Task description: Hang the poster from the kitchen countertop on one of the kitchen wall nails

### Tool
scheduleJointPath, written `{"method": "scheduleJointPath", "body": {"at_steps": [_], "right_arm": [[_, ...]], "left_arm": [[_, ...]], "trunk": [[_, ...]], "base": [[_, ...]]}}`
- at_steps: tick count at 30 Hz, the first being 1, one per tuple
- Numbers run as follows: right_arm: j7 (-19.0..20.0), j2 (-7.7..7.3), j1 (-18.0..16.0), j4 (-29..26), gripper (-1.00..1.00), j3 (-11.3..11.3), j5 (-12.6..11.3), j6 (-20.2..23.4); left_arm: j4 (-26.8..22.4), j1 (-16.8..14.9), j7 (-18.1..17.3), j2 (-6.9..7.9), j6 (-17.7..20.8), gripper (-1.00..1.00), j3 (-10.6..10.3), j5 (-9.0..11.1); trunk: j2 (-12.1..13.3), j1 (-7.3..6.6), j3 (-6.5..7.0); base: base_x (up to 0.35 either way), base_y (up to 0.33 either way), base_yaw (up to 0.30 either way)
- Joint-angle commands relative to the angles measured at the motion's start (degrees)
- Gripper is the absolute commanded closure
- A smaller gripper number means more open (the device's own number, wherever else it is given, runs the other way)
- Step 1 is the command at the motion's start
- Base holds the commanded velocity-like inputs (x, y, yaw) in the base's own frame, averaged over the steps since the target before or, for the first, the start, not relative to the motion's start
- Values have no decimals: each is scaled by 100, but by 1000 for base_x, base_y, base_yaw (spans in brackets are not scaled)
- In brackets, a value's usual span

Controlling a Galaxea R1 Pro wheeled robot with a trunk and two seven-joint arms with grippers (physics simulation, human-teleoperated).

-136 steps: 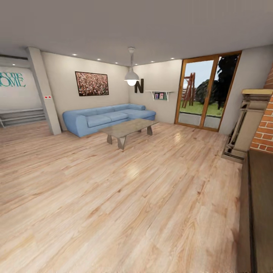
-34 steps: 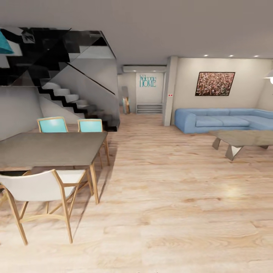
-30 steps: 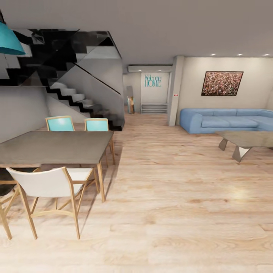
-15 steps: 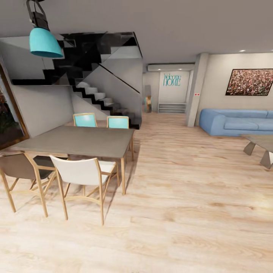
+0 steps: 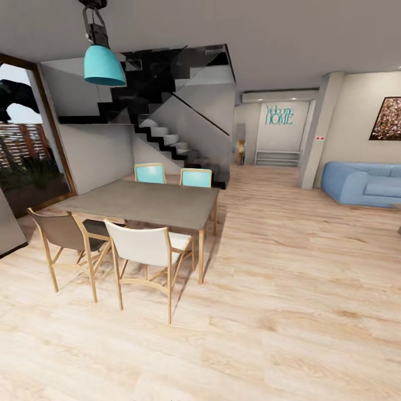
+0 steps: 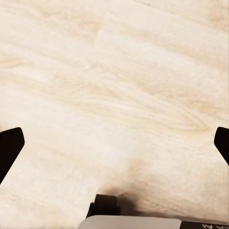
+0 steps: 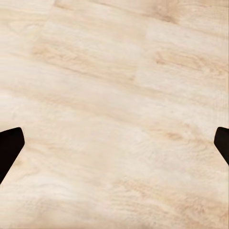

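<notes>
The poster is partly in view at the right edge; the kitchen countertop is out of view. My left gripper (image 6: 114, 143) hangs open over the pale wooden floor (image 6: 119, 86), its dark fingertips (image 6: 9, 148) far apart at the picture's edges. My right gripper (image 7: 114, 143) is open too, with nothing between its fingertips (image 7: 9, 145) and bare floorboards (image 7: 119, 95) beneath.
A grey dining table (image 5: 142, 203) with several chairs, one white (image 5: 146, 250), stands ahead on the left. A teal lamp (image 5: 103, 64) hangs above it. Beyond are a black staircase (image 5: 161, 133), a hallway with a "Welcome HOME" sign (image 5: 279, 115), and a blue sofa (image 5: 365, 184) at right.
The whole view has swung left: the table and stairs slid rightward in the picture, the sofa moved to the right edge, and a window at the far left came into sight.
</notes>
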Motion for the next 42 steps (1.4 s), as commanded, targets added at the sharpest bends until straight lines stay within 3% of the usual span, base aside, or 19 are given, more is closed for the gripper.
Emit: {"method": "scheduleJointPath", "body": {"at_steps": [1, 13, 20, 42], "right_arm": [[-5, -1, -3, 5, -100, 5, 7, -17], [-141, 14, -3, 142, -100, 0, 452, -25], [-305, 24, -3, 184, -100, 4, 494, -26], [-330, 26, -3, 200, -100, 5, 507, -18]], "left_arm": [[-6, 1, 2, -5, -9, -100, 15, -1], [-8, 1, 2, -5, -9, -100, 15, -1], [-11, 1, 2, -5, -9, -100, 15, -1], [-6, 1, 2, -5, -9, -100, 15, -1]], "trunk": [[-2, 0, -7], [-2, 0, -39], [-2, 0, -58], [-2, 0, -118]], "base": [[0, 0, 267], [0, 0, 267], [0, 0, 267], [0, 0, 267]]}}
